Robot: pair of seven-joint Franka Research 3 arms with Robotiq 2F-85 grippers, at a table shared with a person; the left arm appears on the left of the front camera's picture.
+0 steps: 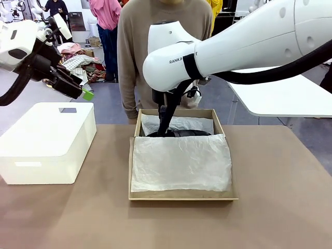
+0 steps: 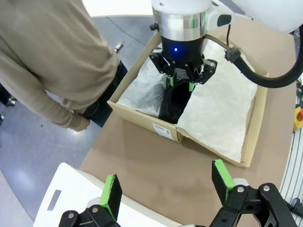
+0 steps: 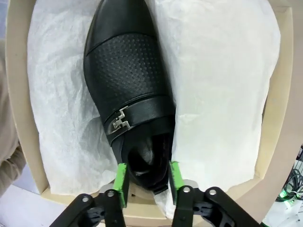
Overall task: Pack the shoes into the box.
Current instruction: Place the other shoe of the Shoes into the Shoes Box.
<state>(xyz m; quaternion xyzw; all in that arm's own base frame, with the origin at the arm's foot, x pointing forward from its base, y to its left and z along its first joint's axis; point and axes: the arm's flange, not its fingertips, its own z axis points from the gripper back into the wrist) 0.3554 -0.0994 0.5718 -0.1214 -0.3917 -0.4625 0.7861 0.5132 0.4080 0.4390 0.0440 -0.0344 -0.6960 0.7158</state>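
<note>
One glossy black shoe (image 3: 125, 71) with a metal buckle lies on white tissue in the far part of the tan cardboard box (image 1: 181, 196). In the front view the shoe (image 1: 181, 133) peeks out behind a sheet of tissue paper (image 1: 179, 163) that covers the near part. My right gripper (image 3: 147, 182) reaches down into the box, its green pads (image 3: 121, 182) parted on either side of the shoe's heel. From the left wrist view it (image 2: 181, 85) stands straight over the shoe (image 2: 174, 101). My left gripper (image 2: 168, 189) hangs open and empty, high above the table's left side (image 1: 78, 88).
A white rounded plastic container (image 1: 46, 135) stands on the table left of the box. A person (image 1: 155, 41) in a beige sweater stands right behind the box at the far edge. Bare brown tabletop lies in front of and right of the box.
</note>
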